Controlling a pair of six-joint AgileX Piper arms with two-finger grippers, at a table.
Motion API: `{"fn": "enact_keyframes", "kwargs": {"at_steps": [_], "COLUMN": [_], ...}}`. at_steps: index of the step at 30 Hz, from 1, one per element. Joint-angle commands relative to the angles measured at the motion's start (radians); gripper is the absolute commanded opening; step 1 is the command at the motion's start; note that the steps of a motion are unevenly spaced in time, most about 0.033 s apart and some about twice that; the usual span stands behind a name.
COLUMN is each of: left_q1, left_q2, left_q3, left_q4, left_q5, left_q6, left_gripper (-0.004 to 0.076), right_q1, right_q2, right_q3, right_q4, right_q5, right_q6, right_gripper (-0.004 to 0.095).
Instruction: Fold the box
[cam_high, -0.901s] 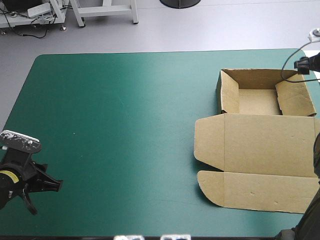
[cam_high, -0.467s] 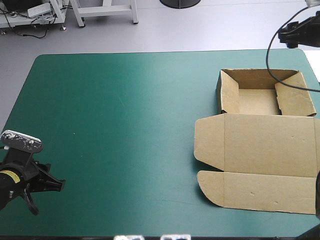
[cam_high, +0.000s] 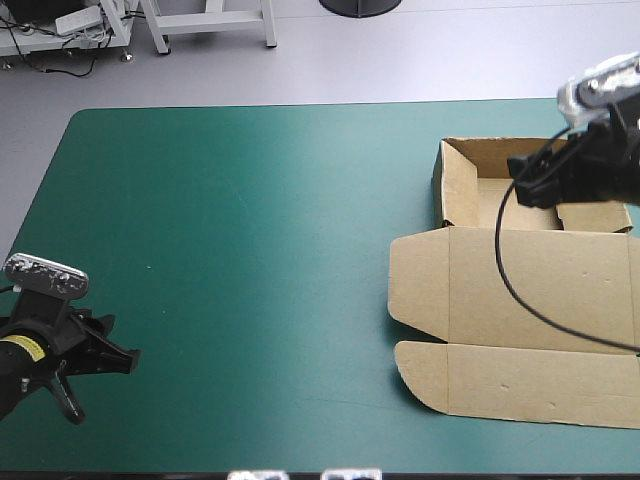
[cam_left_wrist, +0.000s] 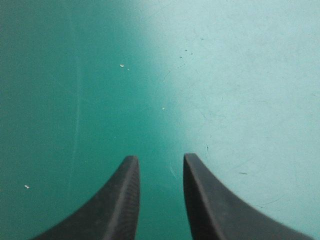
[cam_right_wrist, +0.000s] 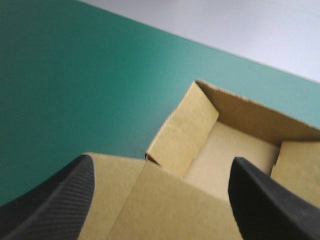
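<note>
The brown box (cam_high: 530, 290) lies on the right side of the table as an open tray (cam_high: 500, 200) with its lid flat toward the near edge. My right gripper (cam_high: 527, 180) hovers over the tray's right part, open, with nothing between its fingers. In the right wrist view the right gripper (cam_right_wrist: 162, 166) looks down on the tray's left wall (cam_right_wrist: 182, 135) and the fold where the lid begins. My left gripper (cam_high: 103, 385) hovers over the table's near left corner, far from the box. The left gripper (cam_left_wrist: 160, 159) is open by a narrow gap over bare teal-green cover.
The teal-green table (cam_high: 250, 230) stretches bare between the two arms. The box's lid flaps (cam_high: 425, 375) reach close to the near right edge. Grey floor lies beyond the far edge.
My right arm has swung in from beyond the far right corner to above the tray. The left gripper has edged slightly to the right. The box has not moved.
</note>
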Motion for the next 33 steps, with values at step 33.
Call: {"fn": "enact_keyframes", "kwargs": {"at_steps": [33], "left_q1": [0.002], "left_q2": [0.004], "left_q3": [0.042], "left_q4": [-0.075], "left_q5": [0.025], "left_q6": [0.024], "left_gripper": [0.0216], "right_q1": [0.003], "right_q2": [-0.625], "right_q3": [0.898], "right_q4": [-0.140], "right_q5": [-0.020], "right_q6": [0.087], "right_gripper": [0.0616]}}
